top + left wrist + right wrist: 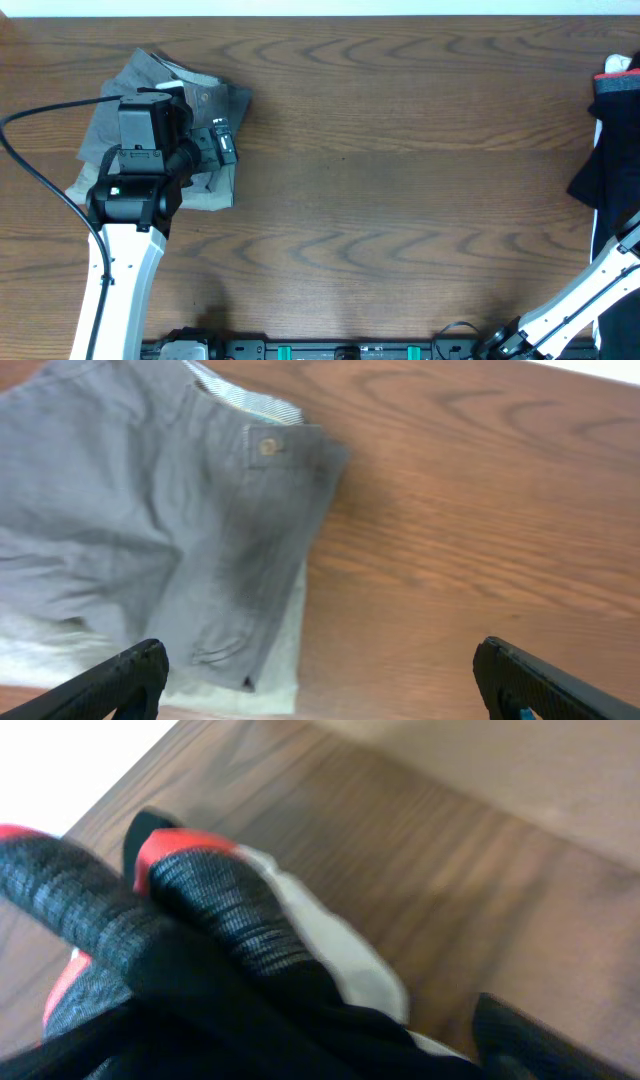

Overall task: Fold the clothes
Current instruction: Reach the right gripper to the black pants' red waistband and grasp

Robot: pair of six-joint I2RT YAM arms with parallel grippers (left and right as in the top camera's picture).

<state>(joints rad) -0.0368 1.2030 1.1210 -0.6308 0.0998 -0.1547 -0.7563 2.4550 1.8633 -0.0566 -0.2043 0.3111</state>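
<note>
The dark navy-black trousers (612,150) lie bunched at the table's far right edge, with the mottled grey, coral-red-edged waistband (616,84) at the top. In the right wrist view the trousers (200,1010) fill the lower left and cover the space between my right jaws. Only the right finger (525,1040) shows, set wide; the other is hidden by fabric. My left gripper (222,140) is open and empty (320,685), hovering over the right edge of the grey button-front shorts (165,110).
The grey shorts (150,530) lie folded at the back left on a pale cloth (285,660). A black cable (40,150) loops at the left edge. My right arm (590,285) comes in from the front right. Something white (335,945) lies under the trousers.
</note>
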